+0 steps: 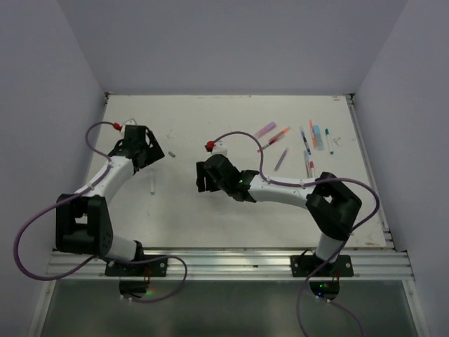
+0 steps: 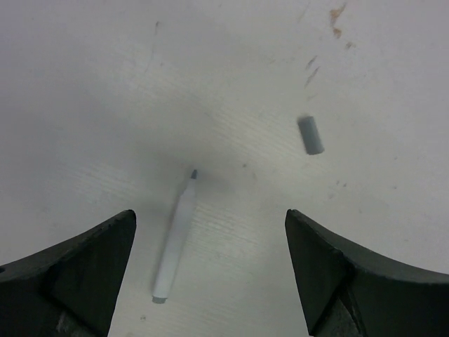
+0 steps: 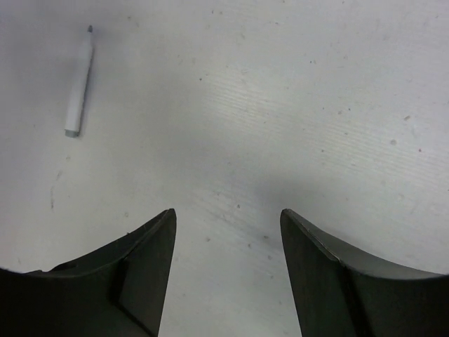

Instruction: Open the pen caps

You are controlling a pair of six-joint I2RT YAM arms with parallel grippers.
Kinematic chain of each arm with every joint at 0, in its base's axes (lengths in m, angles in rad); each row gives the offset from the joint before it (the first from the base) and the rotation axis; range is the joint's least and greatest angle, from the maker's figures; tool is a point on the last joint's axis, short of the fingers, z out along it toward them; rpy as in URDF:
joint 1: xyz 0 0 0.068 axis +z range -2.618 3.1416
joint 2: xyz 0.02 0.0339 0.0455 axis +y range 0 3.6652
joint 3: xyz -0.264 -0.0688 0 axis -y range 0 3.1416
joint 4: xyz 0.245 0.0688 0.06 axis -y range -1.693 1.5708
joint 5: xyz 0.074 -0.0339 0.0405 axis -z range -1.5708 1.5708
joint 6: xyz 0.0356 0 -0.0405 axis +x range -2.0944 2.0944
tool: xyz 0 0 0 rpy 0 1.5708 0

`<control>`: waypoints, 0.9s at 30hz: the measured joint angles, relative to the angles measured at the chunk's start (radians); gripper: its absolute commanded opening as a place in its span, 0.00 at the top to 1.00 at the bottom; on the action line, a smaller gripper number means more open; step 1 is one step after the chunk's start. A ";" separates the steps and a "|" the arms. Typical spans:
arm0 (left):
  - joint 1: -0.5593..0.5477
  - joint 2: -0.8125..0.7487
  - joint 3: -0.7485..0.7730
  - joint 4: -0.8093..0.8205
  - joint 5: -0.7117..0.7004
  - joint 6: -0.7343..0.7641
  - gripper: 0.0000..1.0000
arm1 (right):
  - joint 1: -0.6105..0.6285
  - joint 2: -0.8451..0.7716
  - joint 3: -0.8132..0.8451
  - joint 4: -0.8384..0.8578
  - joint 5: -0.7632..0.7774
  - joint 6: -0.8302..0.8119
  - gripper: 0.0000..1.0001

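One white pen lies uncapped, its stubby grey cap apart; left claw and right claw gape empty.

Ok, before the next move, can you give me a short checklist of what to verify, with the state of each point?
1. Left hand open and empty: ok.
2. Right hand open and empty: ok.
3. White pen uncapped, grey cap lying apart from it: ok.
4. Other pens grouped at the far right of the table: ok.
5. Which of those have caps on: cannot tell, too small in the top view.
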 measured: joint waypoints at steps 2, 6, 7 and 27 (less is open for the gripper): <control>0.022 -0.015 -0.064 0.004 0.002 -0.010 0.09 | 0.000 -0.074 -0.038 -0.003 0.000 -0.026 0.34; 0.045 -0.003 -0.188 0.002 0.024 -0.017 0.09 | 0.000 -0.209 -0.117 -0.006 0.000 -0.066 0.33; 0.052 -0.002 -0.207 0.000 0.029 -0.018 0.09 | 0.000 -0.241 -0.142 -0.007 0.001 -0.073 0.33; 0.074 0.015 -0.221 0.094 0.149 -0.021 0.09 | -0.239 -0.525 -0.306 -0.175 0.126 -0.088 0.33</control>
